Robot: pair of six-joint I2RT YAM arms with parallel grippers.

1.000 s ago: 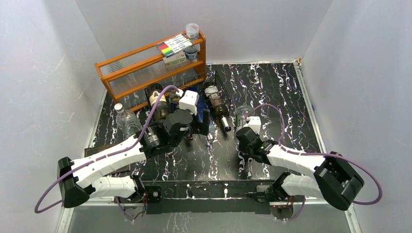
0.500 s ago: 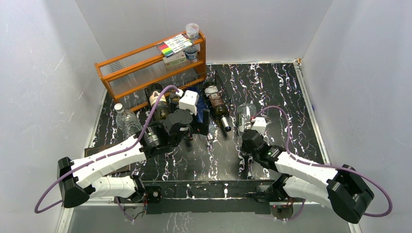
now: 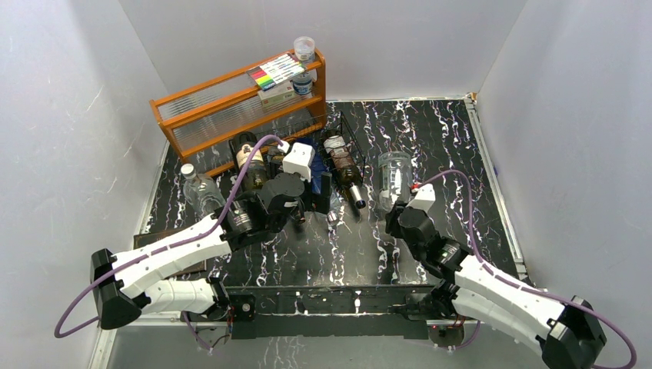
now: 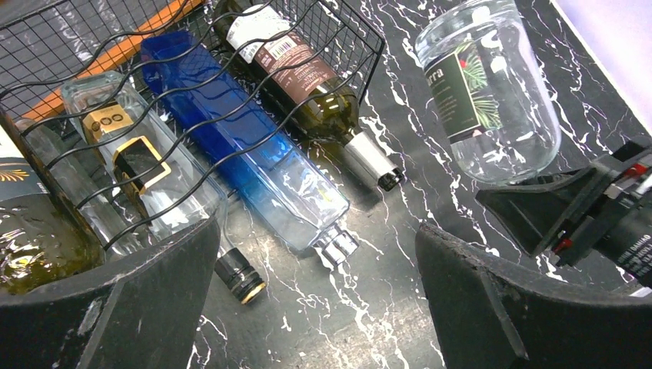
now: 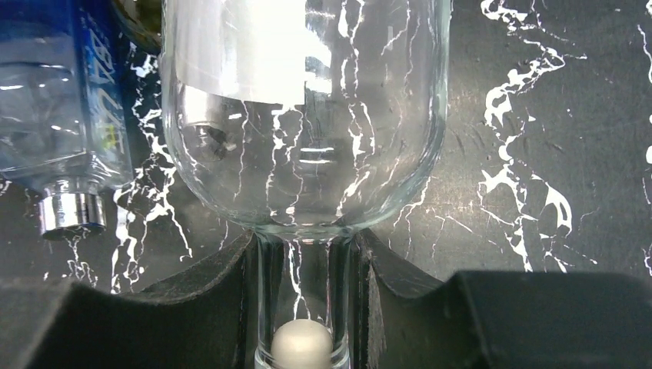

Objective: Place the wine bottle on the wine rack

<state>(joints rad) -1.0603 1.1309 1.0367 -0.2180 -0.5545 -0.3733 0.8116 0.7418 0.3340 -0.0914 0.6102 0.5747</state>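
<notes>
The wine bottle (image 3: 394,177) is clear glass with a dark label. It is right of the wine rack (image 3: 350,135), base pointing to the back wall. My right gripper (image 3: 395,212) is shut on its thin neck; the right wrist view shows the bottle (image 5: 307,115) with both pads of the gripper (image 5: 304,261) pressed against the neck. The black wire rack (image 4: 361,46) holds a blue bottle (image 4: 246,146), a dark labelled bottle (image 4: 300,84) and a clear gold-labelled one (image 4: 131,161). My left gripper (image 3: 321,197) hovers open at the rack's front, its jaws (image 4: 319,269) empty, with the held bottle (image 4: 492,92) to its right.
An orange wooden shelf (image 3: 231,108) stands behind the rack, with markers and small jars at its right end. A clear plastic bottle (image 3: 201,192) stands on the table left of the left arm. White walls close in both sides.
My right arm has swung outward to the right, lifting and turning the clear bottle. The left arm has not moved.
</notes>
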